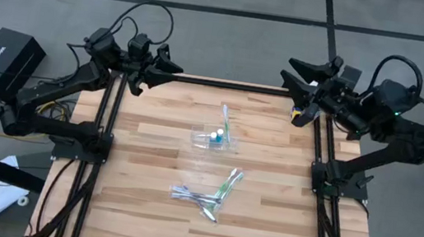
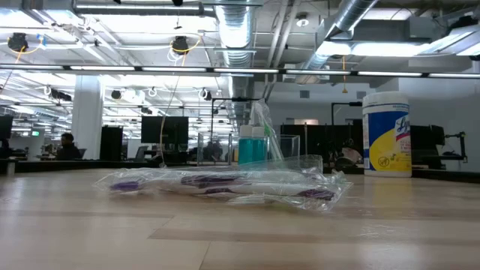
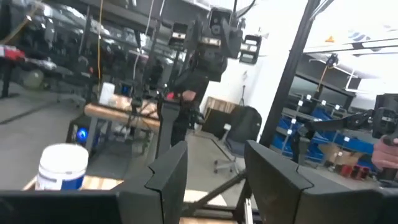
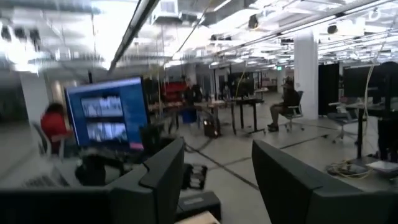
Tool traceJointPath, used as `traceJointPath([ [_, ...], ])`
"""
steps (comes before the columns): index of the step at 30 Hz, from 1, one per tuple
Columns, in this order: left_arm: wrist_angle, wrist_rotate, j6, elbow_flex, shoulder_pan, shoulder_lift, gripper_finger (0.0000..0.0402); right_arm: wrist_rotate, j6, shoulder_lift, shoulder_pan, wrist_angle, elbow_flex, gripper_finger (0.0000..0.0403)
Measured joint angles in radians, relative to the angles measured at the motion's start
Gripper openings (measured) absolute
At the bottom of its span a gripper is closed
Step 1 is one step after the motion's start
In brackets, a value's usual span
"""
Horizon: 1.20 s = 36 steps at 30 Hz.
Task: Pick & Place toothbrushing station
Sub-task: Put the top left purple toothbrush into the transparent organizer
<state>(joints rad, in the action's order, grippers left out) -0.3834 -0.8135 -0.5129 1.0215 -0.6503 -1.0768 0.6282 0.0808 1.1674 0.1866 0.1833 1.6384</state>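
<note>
From above, the left gripper (image 1: 171, 66) and the right gripper (image 1: 295, 72) are seen moving at the far corners of the table (image 1: 140, 216), fingers spread and holding nothing. The clear cup (image 1: 214, 138) is found near the table's middle with the two blue tubes (image 1: 216, 135) standing in it and one toothbrush (image 1: 225, 119) leaning out; the remaining toothbrushes (image 1: 210, 193) are scattered loose nearer the front edge, well apart from both grippers, so most of the placing is judged still undone. In the low view the wrapped toothbrushes (image 2: 225, 185) lie flat before the tubes (image 2: 252, 145), and a canister (image 2: 387, 135) is seen standing to one side. In each wrist view open fingers (image 3: 166, 180) (image 4: 163, 180) and the room beyond are shown.
</note>
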Motion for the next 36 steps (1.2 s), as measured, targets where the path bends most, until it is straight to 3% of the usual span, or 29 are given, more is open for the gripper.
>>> traceJointPath([
  [5, 0.04, 0.02, -0.022, 0.038, 0.018, 0.004, 0.0154, 0.025, -0.03, 0.012, 0.0, 0.212, 0.056, 0.0179],
  [9, 0.275, 0.039, 0.072, 0.074, 0.061, 0.004, 0.0154, 0.025, -0.104, 0.012, -0.023, 0.353, 0.056, 0.0179],
  [13, 0.483, 0.157, 0.213, 0.079, 0.136, 0.002, 0.0154, -0.002, -0.157, 0.017, -0.04, 0.429, 0.056, 0.0179],
  [20, 0.76, 0.305, 0.307, 0.079, 0.284, -0.025, 0.0154, -0.085, -0.16, 0.027, -0.086, 0.483, 0.057, 0.0179],
  [24, 0.796, 0.391, 0.356, 0.078, 0.362, -0.041, 0.0154, -0.089, -0.156, 0.032, -0.13, 0.482, 0.057, 0.0179],
  [28, 0.821, 0.408, 0.368, 0.079, 0.404, -0.058, 0.0154, -0.139, -0.184, 0.037, -0.17, 0.477, 0.056, 0.0179],
  [36, 1.098, 0.442, 0.541, 0.078, 0.476, -0.127, 0.0154, -0.16, -0.187, 0.036, -0.237, 0.467, 0.057, 0.0179],
])
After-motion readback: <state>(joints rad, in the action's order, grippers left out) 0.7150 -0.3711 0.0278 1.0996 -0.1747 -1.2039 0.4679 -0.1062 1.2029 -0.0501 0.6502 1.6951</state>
